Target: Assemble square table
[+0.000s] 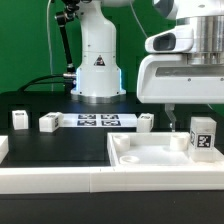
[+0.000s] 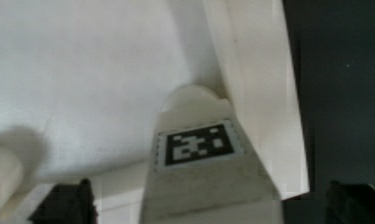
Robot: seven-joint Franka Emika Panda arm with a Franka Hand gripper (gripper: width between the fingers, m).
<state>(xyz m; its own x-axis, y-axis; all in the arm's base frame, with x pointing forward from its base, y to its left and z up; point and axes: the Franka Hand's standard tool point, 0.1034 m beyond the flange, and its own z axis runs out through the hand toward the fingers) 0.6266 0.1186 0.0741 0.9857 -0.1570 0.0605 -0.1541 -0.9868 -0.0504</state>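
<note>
Shows a black worktop (image 1: 40, 100) with the white arm base (image 1: 96, 62) mounted toward its far edge. Along the near edge, toward the exterior view's right: the square table top (image 1: 140, 160), a large white tray lying flat, raised rim upward. Just in front of it, hugging that same near edge: a long white rail (image 1: 50, 183).

Standing upright inside the tray, close to its near right corner in the exterior view: one tagged leg post (image 1: 203, 138), tag face turned toward that camera. Beside the post, on the tray floor: a small round white boss (image 1: 178, 141).

Farther back, about mid-worktop, in a loose row: the marker board (image 1: 95, 121) lying flat, with the leftmost loose leg (image 1: 19, 120) and the second loose leg (image 1: 49, 122) off its end on the exterior view's left, well apart from the tray. Just off the board's other end: the third loose leg (image 1: 146, 121).

Lowered around the upper part of the standing post: the fingers (image 1: 170, 122), spread wide, released, gripping nothing. In the wrist view, dark fingertips on either side of the post, both clear of it with a visible gap. Between them, the post's tag (image 2: 202, 145) facing the lens. Right beside the post, the tray rim (image 2: 255, 50), with the dark worktop beyond it.
</note>
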